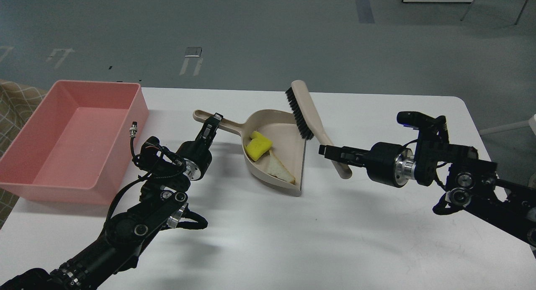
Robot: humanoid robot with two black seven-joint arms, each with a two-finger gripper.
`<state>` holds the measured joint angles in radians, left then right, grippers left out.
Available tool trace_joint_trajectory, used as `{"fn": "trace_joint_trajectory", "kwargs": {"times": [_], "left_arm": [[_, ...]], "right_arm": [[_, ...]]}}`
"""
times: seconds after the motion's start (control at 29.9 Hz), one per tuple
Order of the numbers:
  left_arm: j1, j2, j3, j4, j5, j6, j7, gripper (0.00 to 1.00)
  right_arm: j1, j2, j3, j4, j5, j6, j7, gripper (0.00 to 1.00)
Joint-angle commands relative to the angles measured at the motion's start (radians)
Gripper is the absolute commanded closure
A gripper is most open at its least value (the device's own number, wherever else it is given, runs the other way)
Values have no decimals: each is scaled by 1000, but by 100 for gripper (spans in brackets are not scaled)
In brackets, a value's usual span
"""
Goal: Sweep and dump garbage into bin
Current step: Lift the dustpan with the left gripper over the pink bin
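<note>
The yellow sponge chunk (258, 145) and the white bread slice (279, 170) both lie inside the beige dustpan (289, 133) at the table's middle. My left gripper (213, 123) is shut on the dustpan's handle. My right gripper (331, 151) is shut on the handle of the beige brush (307, 112), which is lifted and tilted above the dustpan's right edge, black bristles facing left. The pink bin (138, 101) stands at the far left of the table and looks empty.
The white table (377, 114) ends at the back just behind the brush and at the right near my right arm. A checked cloth (16, 97) shows beyond the bin at the left. Grey floor lies behind.
</note>
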<state>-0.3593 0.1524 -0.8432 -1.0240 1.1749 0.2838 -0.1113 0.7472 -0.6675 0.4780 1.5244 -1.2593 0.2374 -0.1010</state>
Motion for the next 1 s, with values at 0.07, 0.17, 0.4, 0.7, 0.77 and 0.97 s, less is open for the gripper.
{"fn": "trace_joint_trajectory", "kwargs": {"times": [0.07, 0.17, 0.4, 0.7, 0.77, 0.97], "left_arm": [[-12, 13, -7, -1, -92, -3, -7, 100], [-23, 27, -11, -2, -124, -5, -7, 100], [-58, 217, -17, -125, -268, -6, 4, 100], [-35, 472, -125, -286, -492, -25, 5, 100], [-21, 502, -172, -291, -515, -35, 7, 100], [51, 637, -287, -289, -518, -129, 7, 100]], "right_arm": [[-32, -131, 57, -1, 0, -7, 4, 100], [-61, -187, 56, -10, 0, -7, 7, 100], [-193, -231, 56, -15, 0, -55, 14, 100], [-220, -222, 54, -15, 0, -67, 18, 100], [-223, -219, 54, -15, 0, -69, 18, 100], [-226, -210, 54, -15, 0, -69, 18, 100]]}}
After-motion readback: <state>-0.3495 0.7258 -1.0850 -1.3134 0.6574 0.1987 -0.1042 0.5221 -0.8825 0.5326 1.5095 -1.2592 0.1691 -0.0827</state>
